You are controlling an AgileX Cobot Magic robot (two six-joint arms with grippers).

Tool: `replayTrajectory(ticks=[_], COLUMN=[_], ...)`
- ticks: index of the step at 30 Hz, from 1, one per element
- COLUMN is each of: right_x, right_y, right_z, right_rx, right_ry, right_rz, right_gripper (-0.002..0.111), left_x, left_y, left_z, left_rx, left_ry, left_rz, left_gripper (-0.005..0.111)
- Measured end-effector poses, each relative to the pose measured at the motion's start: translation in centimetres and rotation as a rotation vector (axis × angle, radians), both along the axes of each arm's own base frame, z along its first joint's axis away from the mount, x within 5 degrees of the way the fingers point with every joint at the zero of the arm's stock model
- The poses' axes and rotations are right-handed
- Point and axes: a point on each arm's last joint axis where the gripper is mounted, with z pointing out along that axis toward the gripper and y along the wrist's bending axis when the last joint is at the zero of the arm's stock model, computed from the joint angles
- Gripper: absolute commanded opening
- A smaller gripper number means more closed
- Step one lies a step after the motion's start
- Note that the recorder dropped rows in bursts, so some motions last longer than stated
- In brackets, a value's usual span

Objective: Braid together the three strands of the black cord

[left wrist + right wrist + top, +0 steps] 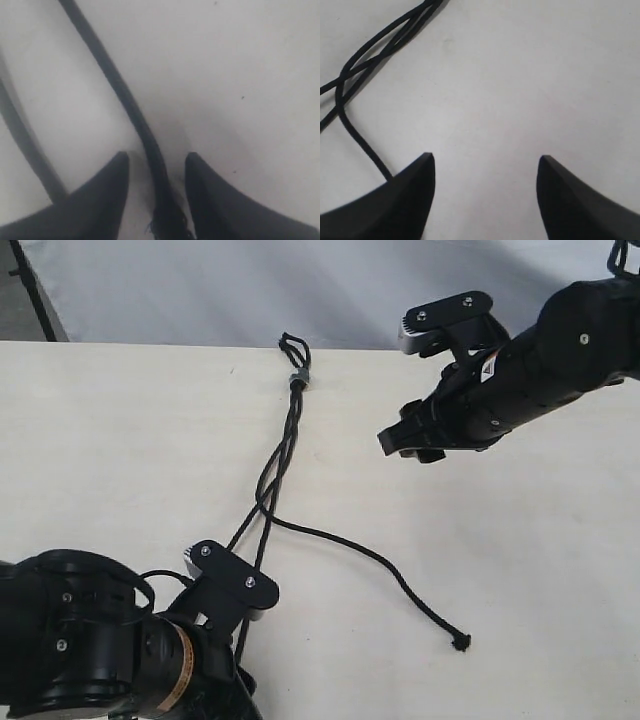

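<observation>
Our L jaws: part open, one strand (127,102) lying loose betw. them. R jaws: wide apart, empty, over the surface (100,440). Black cord (283,445) runs twisted from its grey band (297,378) twd L jaws; one frayed end (460,642) well apart from band.

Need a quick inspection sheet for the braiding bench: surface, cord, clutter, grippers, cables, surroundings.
Surface: pale table, flat.
Job's things: black cord, with its loop and grey band at the far edge. Strands are twisted together below the band, then split. One strand runs right to a frayed knot; two run toward the left gripper.
Clutter: nothing seen.
Grippers: left gripper open, with a strand lying between its jaws. Right gripper open, empty, above the table.
Cables: thin black cable looped on the left arm.
Surroundings: grey backdrop behind the table; dark pole far left.
</observation>
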Motion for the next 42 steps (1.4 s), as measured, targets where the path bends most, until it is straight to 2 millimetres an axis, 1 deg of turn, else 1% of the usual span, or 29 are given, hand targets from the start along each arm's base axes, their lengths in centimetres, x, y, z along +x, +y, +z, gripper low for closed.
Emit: replayTrajectory(ticks=[4, 7, 10, 11, 13, 14, 15, 19, 22, 24, 27, 29, 30, 31, 33, 34, 35, 36, 38, 42], right_x=[0.3, 0.5, 0.5, 0.5, 0.5, 0.5, 0.5, 0.5, 0.5, 0.5, 0.6, 0.6, 0.6, 0.6, 0.6, 0.6, 0.6, 0.6, 0.6, 0.6], right_y=[-0.2, -0.2, -0.2, -0.2, -0.1, -0.1, -0.1, -0.1, -0.1, -0.1, -0.1, -0.1, -0.1, -0.1, -0.1, -0.1, -0.1, -0.1, -0.1, -0.1], right_z=[0.1, 0.3, 0.3, 0.3, 0.3, 0.3, 0.3, 0.3, 0.3, 0.3, 0.3, 0.3, 0.3, 0.3, 0.3, 0.3, 0.3, 0.3, 0.3, 0.3], right_rx=[0.003, 0.014, 0.016, 0.016, 0.016, 0.017, 0.017, 0.017, 0.017, 0.016, 0.017, 0.017, 0.017, 0.017, 0.014, 0.014, 0.014, 0.014, 0.014, 0.015], right_ry=[-0.023, -0.046, -0.054, -0.054, -0.055, -0.056, -0.056, -0.056, -0.056, -0.057, -0.059, -0.059, -0.059, -0.059, -0.06, -0.06, -0.06, -0.06, -0.06, -0.062], right_rz=[-0.006, -0.008, -0.008, -0.008, -0.008, -0.008, -0.008, -0.008, -0.008, -0.006, -0.007, -0.007, -0.007, -0.007, -0.004, -0.004, -0.004, -0.004, -0.004, -0.004], right_gripper=[0.057, 0.057, 0.057, 0.057, 0.057, 0.057, 0.057, 0.057, 0.057, 0.057, 0.057, 0.057, 0.057, 0.057, 0.057, 0.057, 0.057, 0.057, 0.057, 0.057], left_x=[0.3, 0.4, 0.6, 0.6, 0.6, 0.6, 0.7, 0.9, 1.3, 1.6, 2.5, 2.9, 3.2, 3.3, 3.5, 3.9, 4.1, 4.2, 4.0, 3.7], left_y=[-0.3, -0.6, -0.8, -0.8, -0.9, -1.0, -1.1, -1.4, -1.6, -1.3, -0.9, -0.3, 0.3, 0.6, 2.0, 3.4, 3.9, 4.9, 5.2, 3.6], left_z=[0.3, 0.5, 0.5, 0.4, -0.1, -0.3, -0.4, -0.5, 0.1, 1.2, 3.6, 4.6, 4.8, 4.7, 3.3, 2.1, 1.5, 0.3, -0.9, -0.9], left_rx=[-0.004, -0.01, -0.025, -0.022, -0.009, -0.011, -0.014, -0.013, 0.034, 0.113, 0.209, 0.28, 0.347, 0.372, 0.435, 0.459, 0.456, 0.431, 0.359, 0.139], left_ry=[-0.006, -0.01, -0.015, -0.012, 0.001, 0.002, 0.004, 0.0, -0.012, -0.026, -0.116, -0.178, -0.225, -0.24, -0.231, -0.201, -0.185, -0.144, -0.112, -0.08], left_rz=[0.005, 0.007, 0.004, 0.003, 0.004, 0.005, 0.003, -0.009, -0.042, -0.074, -0.125, -0.158, -0.185, -0.192, -0.165, -0.105, -0.086, -0.06, -0.068, -0.027], left_gripper=[0.052, 0.049, 0.034, 0.025, 0.012, 0.002, 0.0, 0.0, 0.0, 0.0, 0.0, 0.0, 0.0, 0.0, 0.0, 0.0, 0.0, 0.0, 0.0, 0.0])
